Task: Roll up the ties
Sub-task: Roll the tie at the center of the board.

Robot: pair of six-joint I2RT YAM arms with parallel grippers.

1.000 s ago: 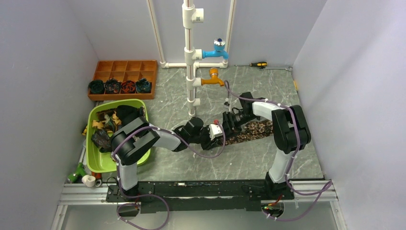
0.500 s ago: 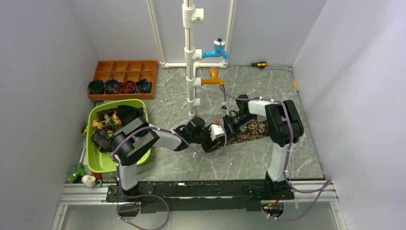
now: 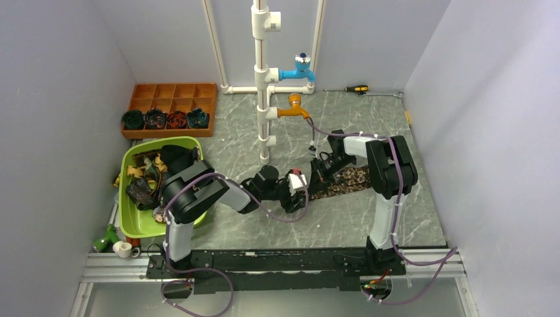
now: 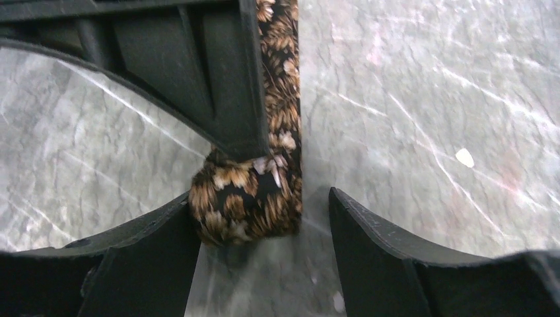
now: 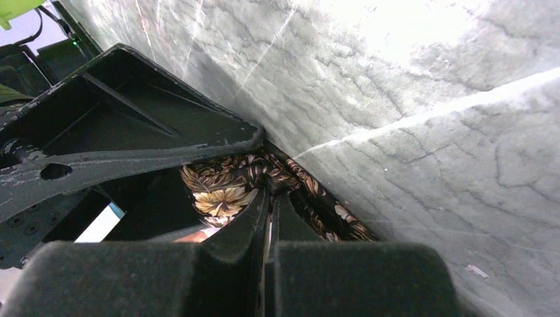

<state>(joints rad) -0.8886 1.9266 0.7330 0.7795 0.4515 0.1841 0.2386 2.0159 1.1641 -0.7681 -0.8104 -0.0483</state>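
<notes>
1. Top view: the tie [image 3: 347,178] lay as a mottled brown strip on the table [image 3: 370,125], right of centre. Its left end sat where the left gripper [image 3: 295,188] and right gripper [image 3: 321,173] met nose to nose. How wide either gripper stood could not be read here. Only this view showed the tray [image 3: 173,92] at upper left, with four rolled ties [image 3: 165,119] in its front row. Below the tray, the green bin [image 3: 142,226] held loose ties [image 3: 146,169].
2. Left wrist: the tie's end was wound into a small coil [image 4: 244,205] at lower centre, with the strip running up out of frame. The left gripper's [image 4: 264,257] jaws stood well apart and gripped nothing. The finger [image 4: 132,264] at lower left lay against the coil, and the one at lower right was clear of it. A right-gripper finger [image 4: 191,66] came down from upper left onto the coil.
3. Right wrist: the right gripper's [image 5: 267,198] fingers were pressed together, nipping the coil's fabric at their tips, a closure the other views hid. A left-gripper finger [image 5: 132,139] crossed the upper left.
</notes>
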